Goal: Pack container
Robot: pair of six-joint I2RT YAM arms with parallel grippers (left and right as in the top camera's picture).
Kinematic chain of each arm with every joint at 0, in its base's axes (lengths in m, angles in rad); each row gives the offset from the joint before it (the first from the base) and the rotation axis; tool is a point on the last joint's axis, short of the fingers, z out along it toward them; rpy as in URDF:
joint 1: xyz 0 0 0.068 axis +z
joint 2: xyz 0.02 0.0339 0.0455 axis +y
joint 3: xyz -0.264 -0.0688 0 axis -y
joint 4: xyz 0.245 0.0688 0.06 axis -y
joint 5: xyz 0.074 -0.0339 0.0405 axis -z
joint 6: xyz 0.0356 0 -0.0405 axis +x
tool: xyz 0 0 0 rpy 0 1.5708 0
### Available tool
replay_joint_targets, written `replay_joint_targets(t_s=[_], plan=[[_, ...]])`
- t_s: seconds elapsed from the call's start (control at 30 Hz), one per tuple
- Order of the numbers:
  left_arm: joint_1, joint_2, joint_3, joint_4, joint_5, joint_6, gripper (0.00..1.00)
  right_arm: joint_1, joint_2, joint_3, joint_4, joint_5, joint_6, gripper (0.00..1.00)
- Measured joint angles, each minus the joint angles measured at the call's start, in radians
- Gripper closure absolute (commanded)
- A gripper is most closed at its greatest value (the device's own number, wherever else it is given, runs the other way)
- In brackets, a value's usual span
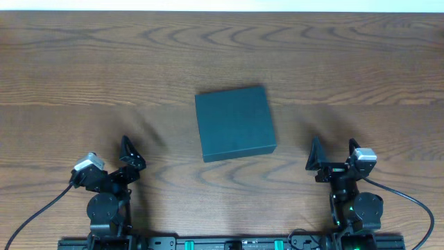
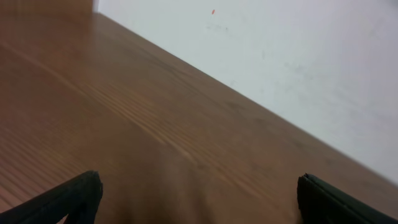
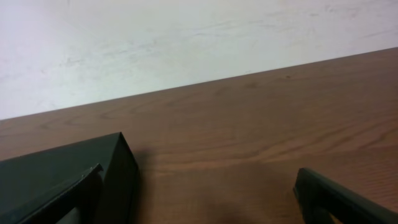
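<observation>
The container (image 1: 234,123) is a dark teal-green square box with its lid shut, lying flat at the middle of the wooden table. Its corner also shows at the lower left of the right wrist view (image 3: 68,168). My left gripper (image 1: 130,158) rests near the front left, well apart from the box, open and empty; its view shows only bare wood between the fingers (image 2: 199,199). My right gripper (image 1: 331,158) rests near the front right, a short way right of the box, open and empty (image 3: 199,199).
The wooden table (image 1: 83,69) runs to a white wall at the back (image 3: 186,37). The arm bases and a black rail (image 1: 229,243) sit along the front edge. No other objects show.
</observation>
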Motion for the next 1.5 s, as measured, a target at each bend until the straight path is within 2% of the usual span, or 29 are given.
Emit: replay_joint_targets(t_s=[0.33,1.5], plan=[[0.000,0.000,0.000,0.000,0.003,0.091,0.01,0.000,0.000,0.000,0.000,0.000,0.000,0.01],[0.000,0.000,0.000,0.000,0.003,0.096,0.01,0.000,0.000,0.000,0.000,0.000,0.000,0.01]])
